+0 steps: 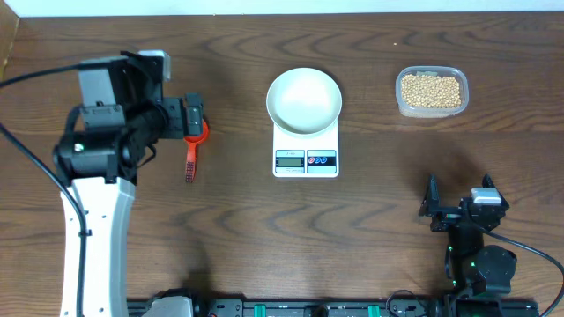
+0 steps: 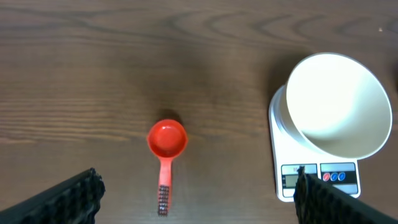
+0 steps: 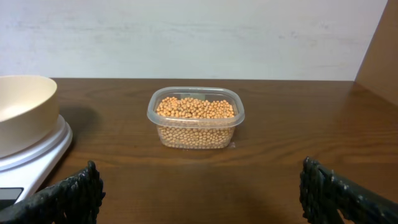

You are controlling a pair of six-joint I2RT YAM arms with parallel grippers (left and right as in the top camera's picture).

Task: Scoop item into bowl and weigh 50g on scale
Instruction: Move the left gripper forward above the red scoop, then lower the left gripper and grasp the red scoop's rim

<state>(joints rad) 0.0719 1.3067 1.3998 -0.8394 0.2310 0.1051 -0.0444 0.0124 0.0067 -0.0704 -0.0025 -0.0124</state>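
Dark wood-grain table [image 1: 370, 229], pale plain wall [image 3: 199, 37] behind, a brown panel [image 3: 382, 56] at the right edge

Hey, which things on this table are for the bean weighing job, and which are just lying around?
For the job:
beans in the clear tub
red scoop
white bowl
scale, with the bowl on it

Just lying around:
nothing that these views show

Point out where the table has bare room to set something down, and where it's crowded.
Bare wood lies between the red plastic scoop and the white rectangular scale, between that scale and the clear tub of tan beans, and in front of the scale. It's crowded at the scoop, under the open left gripper.
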